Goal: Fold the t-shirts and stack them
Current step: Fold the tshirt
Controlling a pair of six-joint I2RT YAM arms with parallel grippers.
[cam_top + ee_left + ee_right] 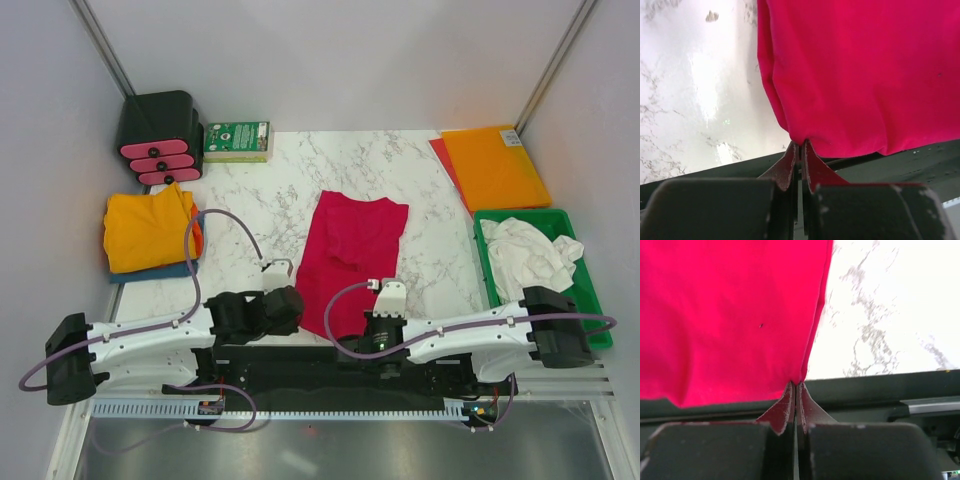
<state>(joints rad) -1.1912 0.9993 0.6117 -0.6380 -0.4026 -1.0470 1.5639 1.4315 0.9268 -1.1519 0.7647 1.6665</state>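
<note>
The crimson-red t-shirt (350, 255) lies spread in the middle of the table (250, 190), and its near hem is pinched at both ends, the left gripper (801, 150) clamped on the left corner and the right gripper (795, 390) clamped on the right corner. I judge this even hold serves to lift the hem straight for a fold. The golden-yellow t-shirt (148, 228) lies folded at the left, probably the stack, while the white t-shirt (525, 255) waits crumpled in the green tray (590, 300)
</note>
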